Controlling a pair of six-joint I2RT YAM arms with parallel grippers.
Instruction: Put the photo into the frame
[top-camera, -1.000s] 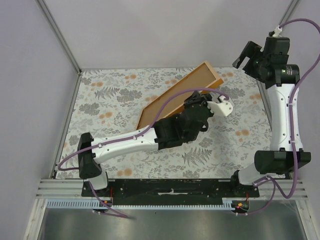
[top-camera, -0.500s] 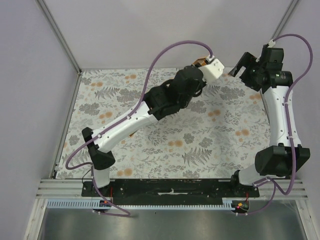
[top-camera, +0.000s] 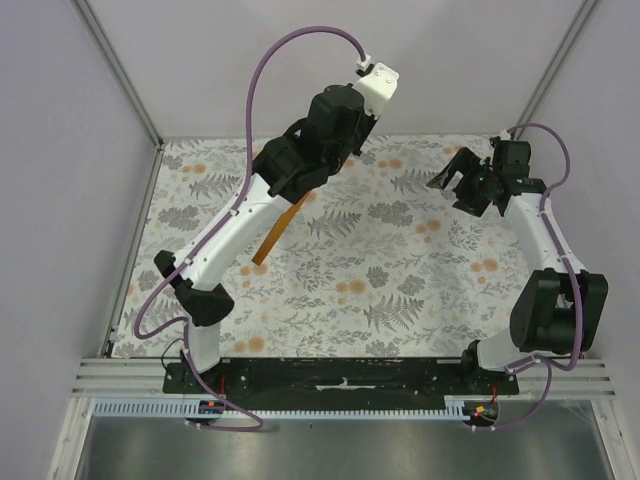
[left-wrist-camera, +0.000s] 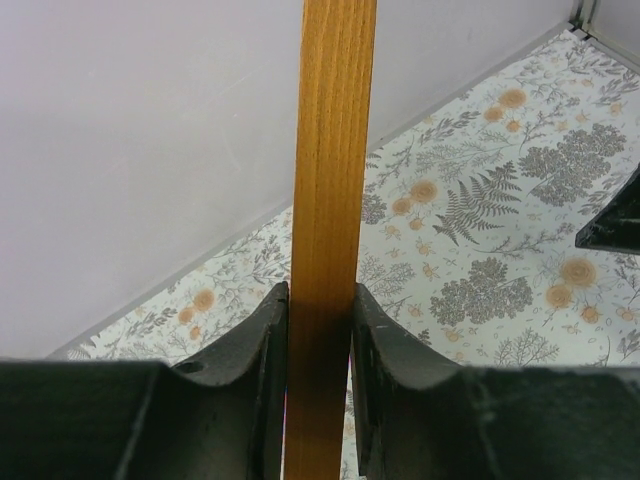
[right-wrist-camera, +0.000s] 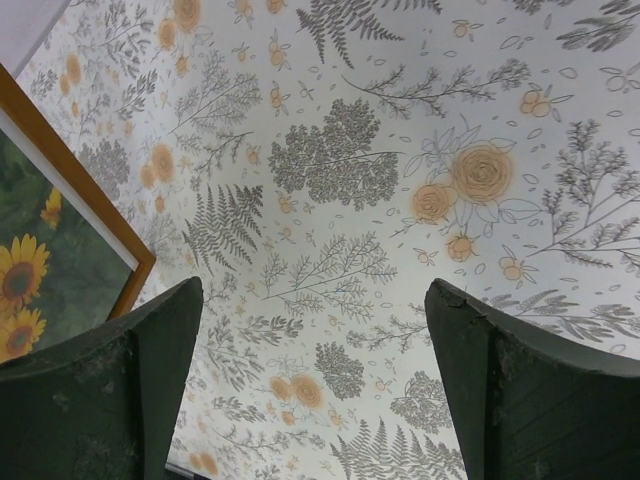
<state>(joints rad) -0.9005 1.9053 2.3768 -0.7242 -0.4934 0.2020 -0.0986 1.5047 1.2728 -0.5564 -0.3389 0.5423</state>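
Left hand (left-wrist-camera: 320, 335) is clamped on the frame (left-wrist-camera: 330, 150): both fingers sit tight on the wood rail, which runs straight up the middle of the left wrist view. In the top view the frame is held up on edge, so it shows only as a thin orange sliver left of centre. Its long axis runs diagonally from under the left forearm down toward the lower left. Can't tell whether the low end touches the bench (top-camera: 400, 270) or hangs just above it. Right hand (right-wrist-camera: 320, 390) has its fingers wide apart with nothing between them. It sits at upper right in the top view, well apart from the frame, which lies to its left across bare bench. At the left edge of the right wrist view, one frame corner shows with the photo (right-wrist-camera: 25, 270) inside the wooden border, and a pale strip between print and wood. The sunflower side is showing, so the picture face points toward the right side of the top view, at the right hand. My read is that the photo is already sitting in the frame. The back is hidden, so can't say whether anything retains it. The key relation is that the left arm is the only one in contact, gripping one rail. Laying it flat means rolling the frame about that diagonal long axis. If the right hand is to steady it, it has to cross leftward to the near corner. The risk is that a single pinch on a thin rail lets the frame swing or the sheet slip out.
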